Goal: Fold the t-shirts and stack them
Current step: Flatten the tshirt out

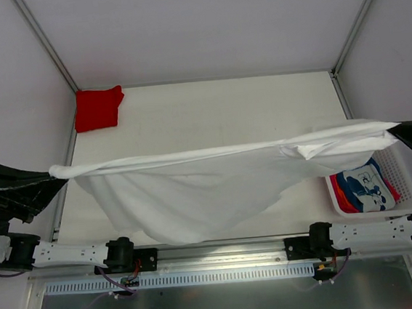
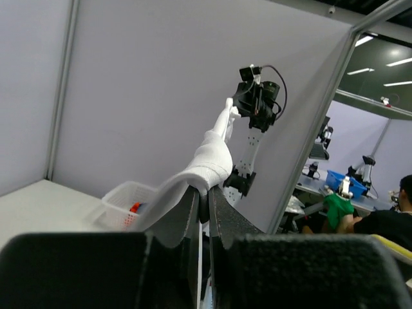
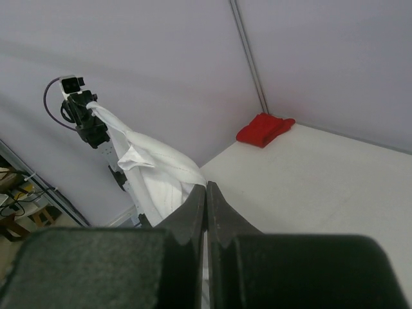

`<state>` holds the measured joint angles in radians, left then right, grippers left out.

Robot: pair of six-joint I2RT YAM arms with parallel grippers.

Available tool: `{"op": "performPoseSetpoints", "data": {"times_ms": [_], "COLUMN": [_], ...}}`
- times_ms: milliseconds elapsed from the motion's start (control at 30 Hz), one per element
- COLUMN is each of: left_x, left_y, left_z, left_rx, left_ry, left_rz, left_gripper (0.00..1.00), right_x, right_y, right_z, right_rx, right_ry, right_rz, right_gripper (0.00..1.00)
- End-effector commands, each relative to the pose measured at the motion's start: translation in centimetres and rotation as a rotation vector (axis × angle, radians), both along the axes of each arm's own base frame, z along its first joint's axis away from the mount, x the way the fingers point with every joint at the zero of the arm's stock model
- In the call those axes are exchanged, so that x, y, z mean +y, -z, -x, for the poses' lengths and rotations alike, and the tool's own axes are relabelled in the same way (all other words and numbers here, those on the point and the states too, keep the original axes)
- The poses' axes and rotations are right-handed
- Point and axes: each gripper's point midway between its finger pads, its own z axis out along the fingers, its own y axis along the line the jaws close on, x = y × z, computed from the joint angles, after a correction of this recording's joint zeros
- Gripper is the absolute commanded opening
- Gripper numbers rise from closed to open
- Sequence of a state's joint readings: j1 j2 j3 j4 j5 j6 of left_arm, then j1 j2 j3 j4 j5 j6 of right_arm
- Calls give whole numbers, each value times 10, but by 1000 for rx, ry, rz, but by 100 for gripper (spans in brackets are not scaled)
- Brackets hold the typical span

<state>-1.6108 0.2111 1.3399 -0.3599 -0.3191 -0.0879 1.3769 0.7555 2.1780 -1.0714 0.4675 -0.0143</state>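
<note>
Left gripper (image 1: 56, 173) and right gripper (image 1: 395, 131) both clamped on the white t-shirt (image 1: 195, 192), which is stretched mid-air over the table (image 1: 224, 116), belly sagging. My worry: the pinches look thin, so pulling wider could slip a corner. The sag may bunch on laydown.

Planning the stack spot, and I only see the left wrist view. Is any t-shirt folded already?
Observer: Yes, a red t-shirt lies folded in the far left corner of the table.
Operator: How does the white one hang?
Observer: The white t-shirt hangs as a broad sagging sheet between the left gripper and right gripper.
Operator: And the basket?
Observer: The basket, near right, holds a blue t-shirt with white print.
</note>
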Motion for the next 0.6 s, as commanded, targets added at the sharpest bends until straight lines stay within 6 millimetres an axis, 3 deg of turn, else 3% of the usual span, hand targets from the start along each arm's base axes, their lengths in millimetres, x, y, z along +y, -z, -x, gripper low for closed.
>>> {"op": "performPoseSetpoints", "data": {"times_ms": [0,67,233,300,367,400,433,467,500,533,567], "left_x": [42,35,25,21,29,21,37,39,24,27,36], "left_y": [-16,-7,26,42,61,78,85,89,104,107,95], "left_z": [4,2,-36,-52,-80,-89,-107,-112,-115,-119,-120], "left_rx": [33,42,177,214,313,344,408,421,395,318,362], "left_ry": [57,48,-150,-243,-420,-501,-645,-708,-766,-854,-860], "left_rz": [171,152,103,70,50,11,22,22,-23,-85,42], "left_gripper": [3,4,1,0,0,0,0,0,0,0,0], "right_x": [-12,-6,17,11,15,6,8,9,-1,-1,3], "right_y": [-8,0,35,44,60,65,75,79,82,85,90], "right_z": [-9,-14,-46,-62,-74,-83,-87,-91,-96,-98,-100], "right_rx": [1,12,56,81,94,106,104,100,100,96,86], "right_ry": [72,95,260,375,471,575,627,680,784,823,867], "right_rz": [-63,-36,103,132,194,209,252,283,306,325,362], "right_gripper": [1,0,0,1,1,0,0,0,0,1,0]}}
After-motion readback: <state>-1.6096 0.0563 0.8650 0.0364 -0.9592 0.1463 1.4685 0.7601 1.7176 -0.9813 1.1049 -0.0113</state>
